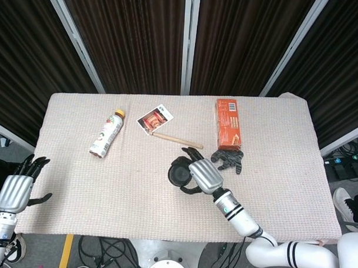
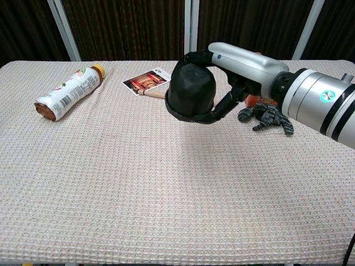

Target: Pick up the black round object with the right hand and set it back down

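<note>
My right hand point(image 1: 202, 175) point(image 2: 233, 66) grips the black round object point(image 1: 180, 171) point(image 2: 191, 91) from its right side, fingers wrapped over the top and under the rim. The object hangs in the air above the middle of the table, tilted, clear of the cloth. My left hand point(image 1: 15, 187) hovers off the table's near left corner, fingers spread, holding nothing; the chest view does not show it.
An orange box point(image 1: 227, 121) lies at the back right with a dark glove point(image 1: 228, 160) point(image 2: 266, 117) beside it. A wooden stick point(image 1: 176, 140) and a photo card point(image 1: 155, 119) point(image 2: 148, 78) lie at the back middle. A bottle point(image 1: 106, 133) point(image 2: 67, 92) lies at the left.
</note>
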Controlling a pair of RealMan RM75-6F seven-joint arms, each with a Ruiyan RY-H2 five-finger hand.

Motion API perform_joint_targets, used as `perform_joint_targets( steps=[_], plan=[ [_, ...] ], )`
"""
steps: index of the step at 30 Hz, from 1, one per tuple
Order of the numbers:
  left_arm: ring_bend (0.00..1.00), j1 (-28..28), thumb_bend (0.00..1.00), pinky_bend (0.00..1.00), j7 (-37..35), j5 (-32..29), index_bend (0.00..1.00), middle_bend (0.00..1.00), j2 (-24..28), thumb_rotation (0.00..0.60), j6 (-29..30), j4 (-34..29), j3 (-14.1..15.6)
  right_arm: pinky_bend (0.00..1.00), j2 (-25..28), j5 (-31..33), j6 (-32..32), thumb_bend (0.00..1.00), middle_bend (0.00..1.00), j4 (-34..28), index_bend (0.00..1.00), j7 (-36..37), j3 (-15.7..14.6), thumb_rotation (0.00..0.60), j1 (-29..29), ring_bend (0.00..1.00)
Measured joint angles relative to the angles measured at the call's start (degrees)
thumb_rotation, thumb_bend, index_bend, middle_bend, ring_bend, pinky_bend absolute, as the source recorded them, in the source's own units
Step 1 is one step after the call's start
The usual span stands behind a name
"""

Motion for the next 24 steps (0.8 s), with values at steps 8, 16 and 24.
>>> perform_joint_targets(
  steps=[8,16,24],
  plan=[
    [0.0,-0.5,0.12,0.18,-0.3,0.4,0.14,0.12,-1.5,0.6,-1.2,1.2,0.5,0.0,13.0,4.1,5.5,0.2,0.42,2.9,0.34,6.3,-2.9,0.6,-10.9,0.02],
    [0.0,-0.4,0.12,0.18,1.5,0.6,0.14,0.12,-1.0,0.6,-0.5,-0.4,0.4,0.0,9.7,1.0,1.6,0.2,0.42,2.1,0.34,8.3,-3.2,0.6,-7.3,0.03],
    [0.0,-0.6,0.12,0.18,1.6,0.3,0.14,0.12,-1.1,0.6,-1.4,-0.3,0.6,0.0,8.5,0.9,3.7,0.19,0.42,2.0,0.34,5.7,-3.9,0.6,-8.1,0.02]
  ],
)
